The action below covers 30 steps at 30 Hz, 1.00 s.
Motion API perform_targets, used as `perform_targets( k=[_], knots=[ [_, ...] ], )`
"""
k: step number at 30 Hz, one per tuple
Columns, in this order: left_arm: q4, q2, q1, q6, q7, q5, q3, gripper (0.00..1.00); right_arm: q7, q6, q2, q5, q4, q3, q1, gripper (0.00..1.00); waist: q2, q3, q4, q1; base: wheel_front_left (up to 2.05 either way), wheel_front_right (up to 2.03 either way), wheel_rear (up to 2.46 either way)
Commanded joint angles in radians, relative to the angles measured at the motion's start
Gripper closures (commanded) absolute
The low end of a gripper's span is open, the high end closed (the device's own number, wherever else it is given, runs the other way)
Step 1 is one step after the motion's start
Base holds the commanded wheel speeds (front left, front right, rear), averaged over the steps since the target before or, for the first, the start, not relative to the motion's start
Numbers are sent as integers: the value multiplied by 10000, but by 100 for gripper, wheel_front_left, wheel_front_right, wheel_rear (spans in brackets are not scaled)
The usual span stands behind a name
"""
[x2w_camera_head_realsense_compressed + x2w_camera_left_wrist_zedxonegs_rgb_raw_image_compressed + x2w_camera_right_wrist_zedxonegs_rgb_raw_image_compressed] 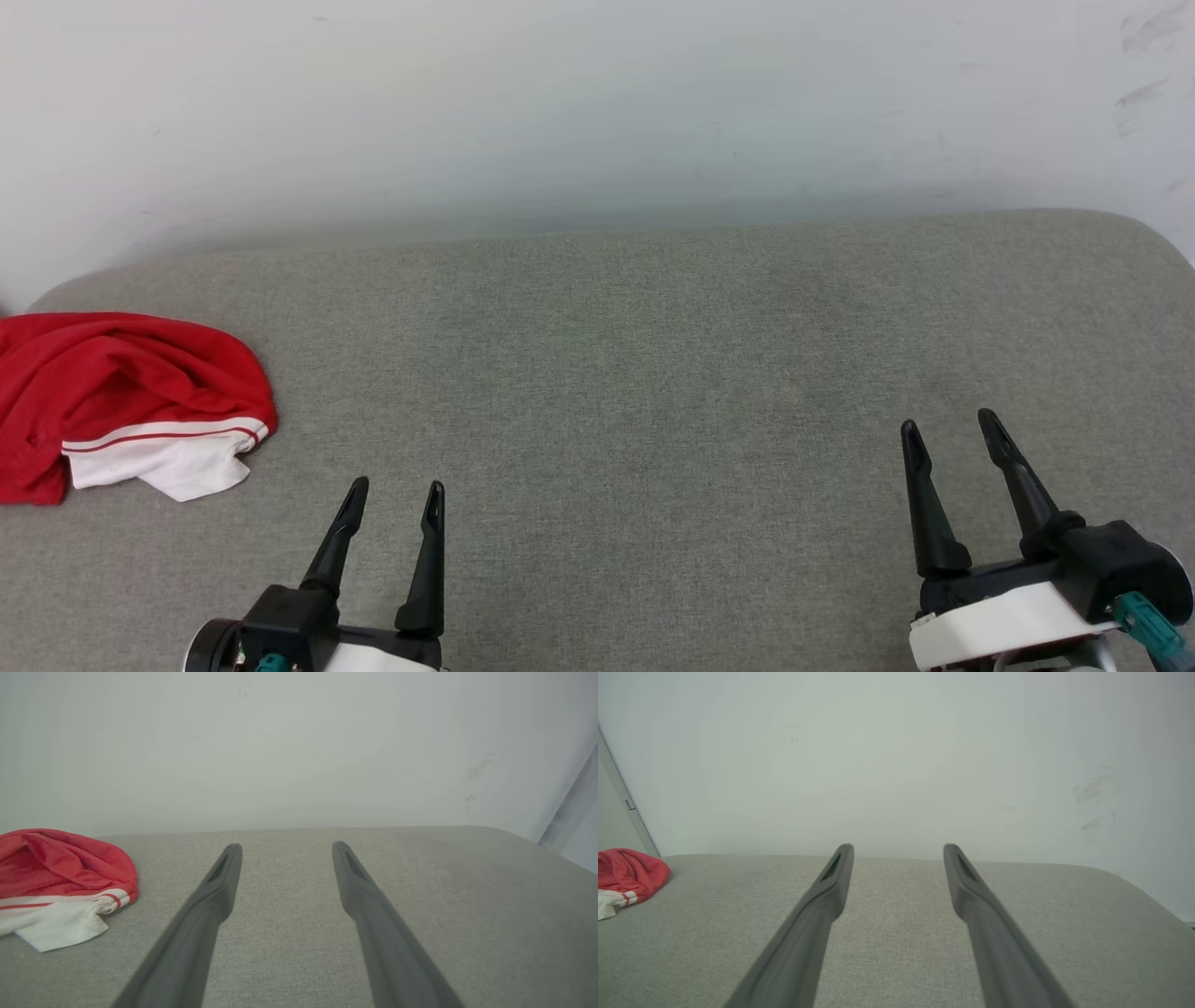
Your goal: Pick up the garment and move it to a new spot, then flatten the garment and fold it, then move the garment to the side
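Red garment [121, 392]: a crumpled heap at the far left of the head view, lying on the cushion. The picture's edge cuts part of it off. Neither gripper touches it.
White sleeve [177, 467]: spills from the heap's near edge, with a red-and-white striped band [168, 431] along its seam.
Grey cushion [653, 373]: a woven fabric surface with rounded far corners, set against a pale wall [560, 112].
Left gripper [398, 485]: at the lower left, fingers spread wide and holding nothing. It is near the garment, on its right side, but apart from it.
Right gripper [948, 422]: at the lower right, fingers likewise spread and holding nothing, well apart from the garment.
Task stage: judged to be the very start, with the pick-up not yet begun.
Handling: the shirt looks soft, light and limp. It should sag and drape when lifted, is not fragile, and may drag a little on the woven cushion.
Where to hold: probably a raised red fold on top of the heap, or the thicker striped seam, where the layers give the fingers something to pinch. Taking the loose sleeve end alone would likely leave the rest trailing. The left gripper is the nearer one.
Hidden: collar, hem and any chest print cannot be made out in the heap.
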Motion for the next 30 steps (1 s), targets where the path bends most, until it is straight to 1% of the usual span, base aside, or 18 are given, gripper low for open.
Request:
perform_targets(
  k=[1, 7, 14, 21, 23, 25, 30],
  knots=[
    [-24, -19, 121, -29, -68, 169, 28, 0, -100, -3, 8, -150, -32, 25, 67, 0, -1, 0, 1, 0, 0, 0, 0],
    [-147, -47, 133, -113, -183, 553, 123, 0, -184, -3, 9, -422, -65, 65, 99, 0, -1, 38, 78, 0, 0, 0, 0],
    [-143, -54, -47, -76, -170, 299, 233, 0, -180, -3, 9, -157, -7, 180, 188, 0, -1, 101, 586, 0, 0, 0, 0],
    [-112, -53, 81, 10, -170, 281, 391, 0, -180, -3, 9, -4, 36, 525, 293, 0, -1, 24, 1556, 0, 0, 0, 0],
    [-121, -52, 116, 15, -168, 325, 441, 0, -180, -3, 9, -46, 50, 602, 280, 0, -1, -6, 1886, 0, 0, 0, 0],
    [-154, -55, 146, 4, -170, 352, 472, 0, -180, -3, 9, -419, 5, 629, 275, 0, -1, -43, 2246, 0, 0, 0, 0],
    [-176, -52, 243, -32, -168, 523, 594, 0, -180, -3, 9, -193, 53, 811, 427, 0, -1, -197, 3147, 0, 0, 0, 0]
  ],
)
